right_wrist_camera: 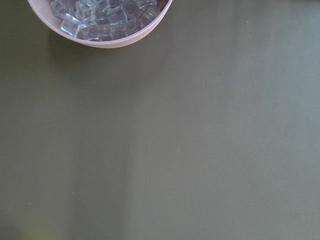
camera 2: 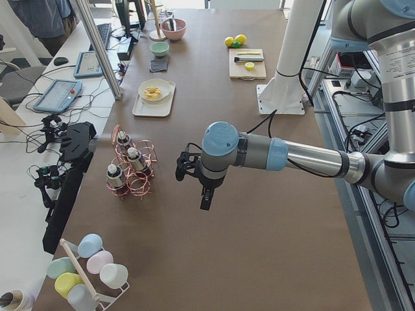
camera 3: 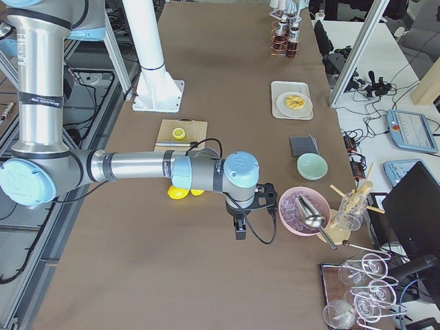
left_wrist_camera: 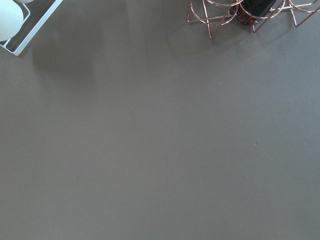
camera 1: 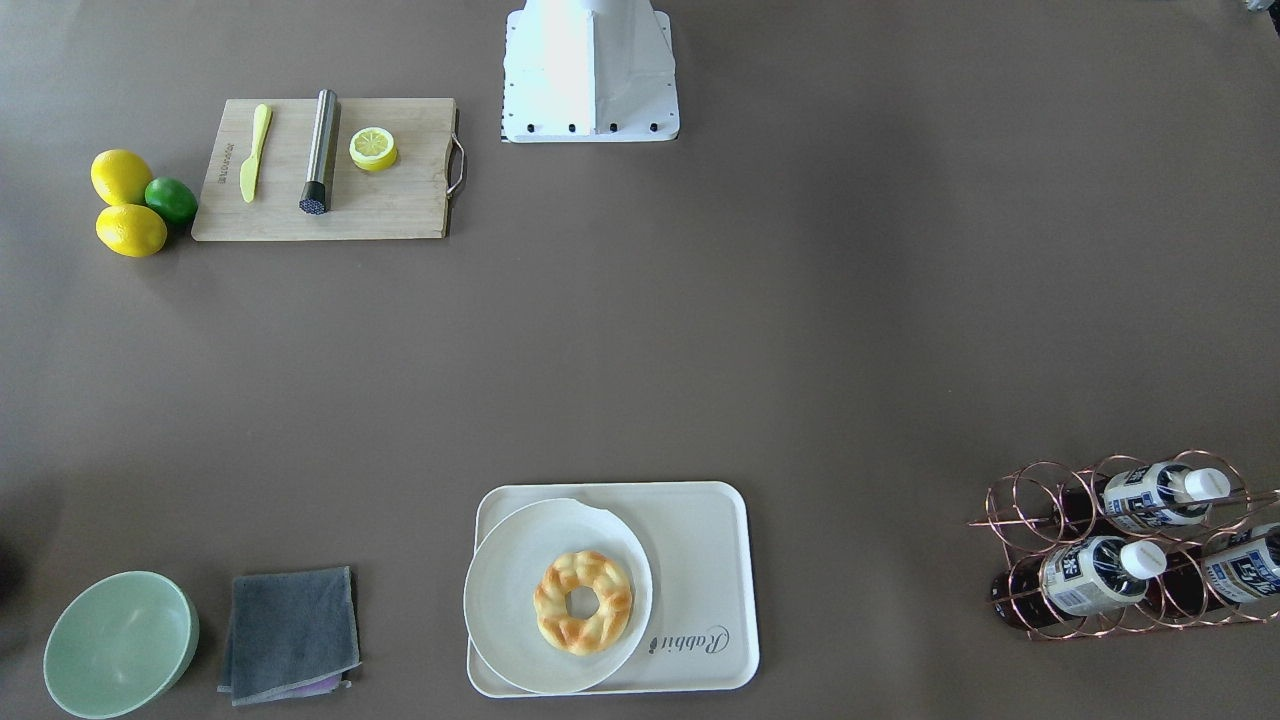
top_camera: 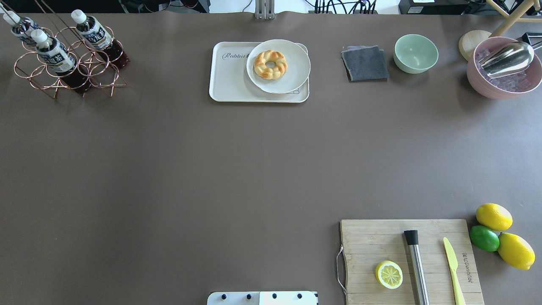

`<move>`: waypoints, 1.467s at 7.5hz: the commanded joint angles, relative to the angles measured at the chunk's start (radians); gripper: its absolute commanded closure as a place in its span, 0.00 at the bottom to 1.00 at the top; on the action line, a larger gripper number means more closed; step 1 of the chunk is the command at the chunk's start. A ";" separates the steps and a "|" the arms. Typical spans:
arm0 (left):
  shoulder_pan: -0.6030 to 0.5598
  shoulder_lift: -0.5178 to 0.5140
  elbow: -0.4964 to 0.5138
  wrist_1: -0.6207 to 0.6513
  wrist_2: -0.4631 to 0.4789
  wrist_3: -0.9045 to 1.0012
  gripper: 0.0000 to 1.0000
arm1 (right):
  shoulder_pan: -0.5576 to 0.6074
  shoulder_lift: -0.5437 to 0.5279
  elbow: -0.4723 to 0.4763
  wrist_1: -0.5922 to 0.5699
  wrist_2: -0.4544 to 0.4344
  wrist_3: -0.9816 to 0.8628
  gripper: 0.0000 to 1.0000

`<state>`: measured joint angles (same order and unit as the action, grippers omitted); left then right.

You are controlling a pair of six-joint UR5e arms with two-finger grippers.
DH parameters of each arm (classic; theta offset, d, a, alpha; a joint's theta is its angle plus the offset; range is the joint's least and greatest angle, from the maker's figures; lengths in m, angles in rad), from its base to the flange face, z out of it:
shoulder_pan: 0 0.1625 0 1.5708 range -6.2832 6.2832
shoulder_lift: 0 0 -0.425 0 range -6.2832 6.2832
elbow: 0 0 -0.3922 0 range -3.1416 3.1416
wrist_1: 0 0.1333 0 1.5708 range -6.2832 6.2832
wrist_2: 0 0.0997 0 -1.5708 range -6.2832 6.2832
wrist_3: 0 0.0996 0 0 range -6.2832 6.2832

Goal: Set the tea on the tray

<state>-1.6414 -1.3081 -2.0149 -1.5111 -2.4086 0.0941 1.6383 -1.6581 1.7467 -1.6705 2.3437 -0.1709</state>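
Where the overhead view spans the table, you find the three bottles of tea (top_camera: 51, 53) lying tilted in the rings of a copper wire rack (camera 1: 1030, 520) at the far corner on the robot's left. The tray (top_camera: 230, 78) sits at the middle of the far edge, well apart from the rack. A round white plate (top_camera: 292, 70) covers the tray's half on the robot's right and overhangs its rim, and a braided doughnut (top_camera: 270, 64) lies on the plate. The tray's other half, with the "Rabbit" script, is bare.

In the side view from the robot's left, the left gripper (camera 2: 205, 203) hangs above bare tabletop near the rack, touching nothing. Its wrist camera catches the rack's feet and one bottle's dark base at the top edge. You cannot tell from this view whether its jaws stand apart or together.

In the side view from the robot's right, the right gripper (camera 3: 239, 231) hangs just beside a pink bowl of ice cubes (camera 3: 302, 210). Here too you cannot tell how its jaws stand.

A cutting board (top_camera: 410, 262) with a halved lemon (top_camera: 388, 274) lies near the robot's right.
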 commanded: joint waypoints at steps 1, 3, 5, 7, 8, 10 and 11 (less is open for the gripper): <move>0.002 0.024 0.002 -0.043 -0.004 -0.005 0.03 | 0.000 0.003 0.000 0.000 0.000 0.001 0.00; 0.002 0.020 0.007 -0.041 -0.003 -0.014 0.03 | 0.000 0.003 0.000 0.000 0.002 -0.001 0.00; 0.006 0.003 0.005 -0.035 -0.009 -0.042 0.02 | 0.000 0.003 0.000 0.002 0.002 -0.001 0.00; 0.009 0.019 -0.004 -0.133 -0.047 -0.074 0.03 | 0.000 0.003 0.000 0.000 0.017 -0.001 0.00; 0.009 0.023 -0.004 -0.139 -0.047 -0.071 0.02 | 0.000 -0.002 0.000 0.000 0.020 -0.001 0.00; 0.020 0.003 0.001 -0.141 -0.049 -0.092 0.03 | 0.000 -0.020 0.029 0.001 0.049 -0.013 0.00; 0.053 -0.066 0.010 -0.139 -0.049 -0.158 0.03 | 0.000 -0.026 0.031 0.002 0.048 -0.012 0.00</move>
<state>-1.6241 -1.3000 -2.0153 -1.6492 -2.4564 0.0041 1.6383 -1.6704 1.7668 -1.6697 2.3794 -0.1804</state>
